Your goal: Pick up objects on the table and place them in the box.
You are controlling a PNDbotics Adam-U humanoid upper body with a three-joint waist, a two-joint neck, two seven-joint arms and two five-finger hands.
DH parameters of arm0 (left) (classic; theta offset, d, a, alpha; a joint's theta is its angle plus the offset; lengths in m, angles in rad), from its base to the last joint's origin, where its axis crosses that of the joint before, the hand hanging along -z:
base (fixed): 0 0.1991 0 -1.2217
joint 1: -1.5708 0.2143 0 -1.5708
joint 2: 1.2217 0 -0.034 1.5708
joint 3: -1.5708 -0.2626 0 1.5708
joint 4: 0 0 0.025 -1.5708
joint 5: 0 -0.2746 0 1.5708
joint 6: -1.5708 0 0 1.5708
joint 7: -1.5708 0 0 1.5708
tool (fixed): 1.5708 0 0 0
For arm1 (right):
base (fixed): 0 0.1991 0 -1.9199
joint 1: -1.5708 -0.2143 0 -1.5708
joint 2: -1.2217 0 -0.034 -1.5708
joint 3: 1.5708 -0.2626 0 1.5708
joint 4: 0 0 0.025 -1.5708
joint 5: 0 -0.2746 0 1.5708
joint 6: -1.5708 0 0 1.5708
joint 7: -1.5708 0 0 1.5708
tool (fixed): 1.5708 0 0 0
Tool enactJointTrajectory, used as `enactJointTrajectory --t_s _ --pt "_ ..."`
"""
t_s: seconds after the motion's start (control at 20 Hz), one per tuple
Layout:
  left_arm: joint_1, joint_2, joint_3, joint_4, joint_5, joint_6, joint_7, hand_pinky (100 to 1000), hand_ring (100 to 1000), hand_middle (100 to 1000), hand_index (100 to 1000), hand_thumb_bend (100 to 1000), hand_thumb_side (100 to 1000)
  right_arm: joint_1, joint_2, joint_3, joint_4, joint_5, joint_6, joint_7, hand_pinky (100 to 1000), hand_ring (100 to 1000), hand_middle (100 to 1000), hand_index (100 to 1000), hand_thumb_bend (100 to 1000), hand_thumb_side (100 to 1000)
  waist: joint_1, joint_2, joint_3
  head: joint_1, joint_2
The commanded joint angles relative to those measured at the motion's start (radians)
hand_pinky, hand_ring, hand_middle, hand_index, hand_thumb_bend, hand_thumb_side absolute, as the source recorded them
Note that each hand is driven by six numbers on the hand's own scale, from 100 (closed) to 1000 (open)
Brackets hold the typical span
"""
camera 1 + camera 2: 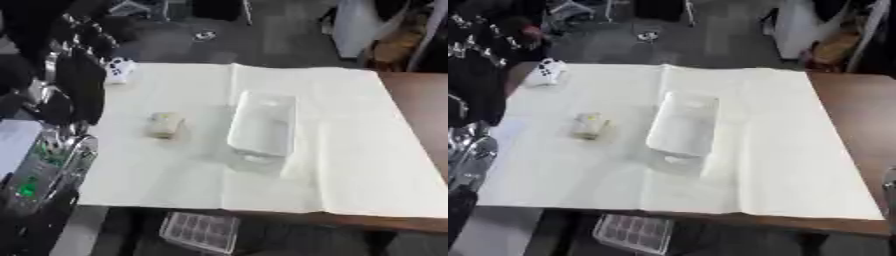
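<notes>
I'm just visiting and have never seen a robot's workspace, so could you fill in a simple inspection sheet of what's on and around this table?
Surface: brown table, mostly covered by a creased white cloth.
Job's things: white box near the cloth's middle, apparently empty; small pale object lying to its left, apart from it.
Clutter: white object with dark marks at the cloth's far left corner.
Hands: left arm shows at the left edge, its hand also in view; right hand not seen.
Cables: nothing seen.
Surroundings: grey floor; clear compartmented tray below the near table edge; dark equipment on the left; white and tan items at far right.
</notes>
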Motion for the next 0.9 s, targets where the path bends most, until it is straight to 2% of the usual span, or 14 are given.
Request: enactJointTrajectory --t_s 0.05,0.3,0.45,0.6,0.7,0.9 --pt "-0.013 0.086 0.02 -0.018 -0.109 0.106 -0.021 726 780 827 888 1000 913 -0.004 -0.01 -0.006 -0.013 -0.002 0.001 0.004 366 461 468 610 100 1000 0.002 -0.007 -0.001 -0.004 -0.003" --pt "-0.059 0.172 0.038 -0.015 -0.41 0.334 -0.05 708 763 825 890 1000 912 -0.001 -0.012 -0.006 -0.012 -0.002 0.004 0.006 365 460 468 611 100 1000 0.003 -0.006 -0.001 -0.003 -0.006" --pt "-0.088 0.213 0.032 0.005 -0.598 0.484 -0.121 691 752 826 892 1000 952 0.0 -0.014 -0.004 -0.011 -0.003 0.006 0.007 365 460 468 612 100 1000 0.004 -0.005 -0.002 0.0 -0.004" --pt "-0.118 0.273 0.015 0.062 -0.8 0.625 -0.281 664 745 827 885 1000 980 0.001 -0.016 -0.002 -0.01 -0.005 0.008 0.01 364 460 468 612 100 1000 0.007 -0.007 -0.005 0.006 -0.005" --pt "-0.143 0.316 -0.001 0.121 -0.932 0.697 -0.42 603 726 818 879 1000 995 0.002 -0.018 -0.001 -0.009 -0.007 0.008 0.012 364 460 468 612 100 1000 0.009 -0.008 -0.007 0.01 -0.008" --pt "-0.2 0.366 -0.024 0.218 -1.112 0.742 -0.654 484 692 794 852 1000 996 0.003 -0.021 0.001 -0.008 -0.009 0.009 0.016 364 460 467 613 100 1000 0.009 -0.011 -0.01 0.016 -0.01"
